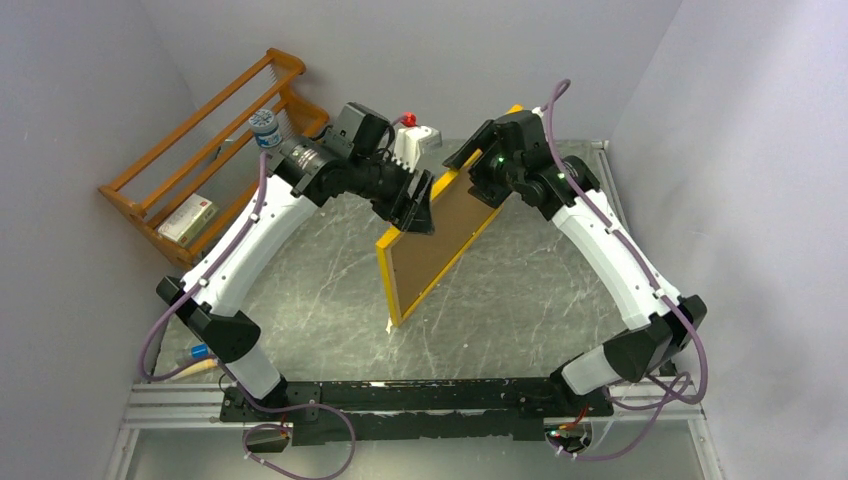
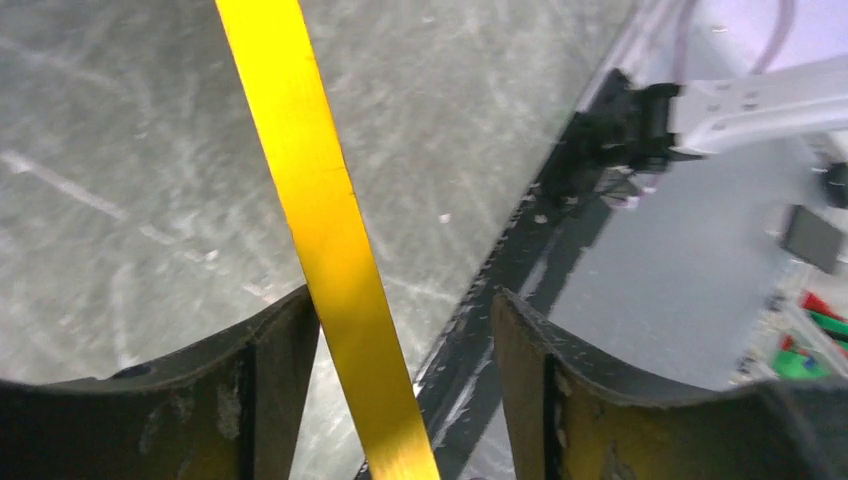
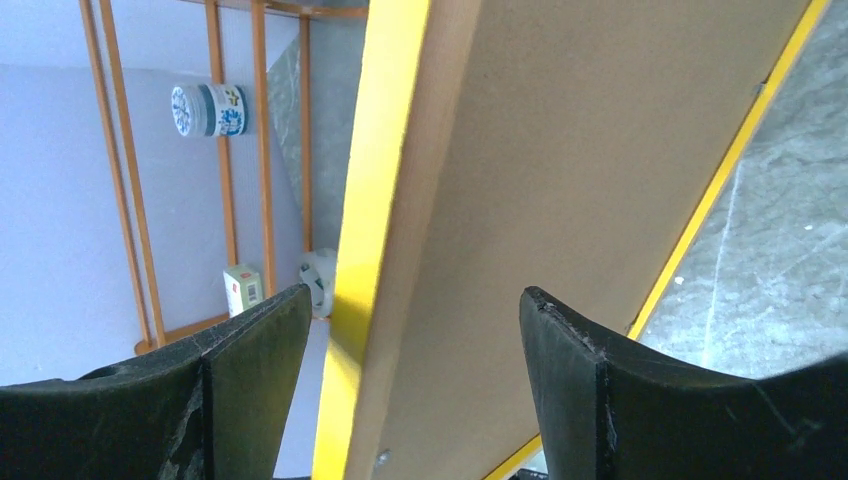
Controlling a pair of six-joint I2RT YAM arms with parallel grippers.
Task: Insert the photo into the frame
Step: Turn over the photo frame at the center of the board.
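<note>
Closest in, at the near edge of the scuffed grey table, are the two arm bases. Just beyond them the large rectangular frame with a narrow bright yellow border stands on edge. Its near lower corner is on the table, its long axis runs away and to the right, and its tan-brown back face is turned toward the right arm. At that near foot a small pale sliver shows. It may be a corner of the photo, but I cannot tell, and the print is not otherwise in view. Further in, the black two-finger left gripper straddles the top rim toward its nearer end. Its jaws are spread, with the yellow strip just beside one finger and a clear gap to the other, so nothing is pinched. Further along the same rim the black right gripper is likewise spread, with the rim edge-on between its fingers and no squeeze visible. The frame therefore lies directly between each pair of fingers, with the left arm nearer its near end and the right arm nearer its far end. Any re-grip would probably need only closing across the rim's thickness. Loosely propped like this, the frame could tip. Farthest back, an orange-brown slatted wooden rack leans by the left wall with a small box in it.
</note>
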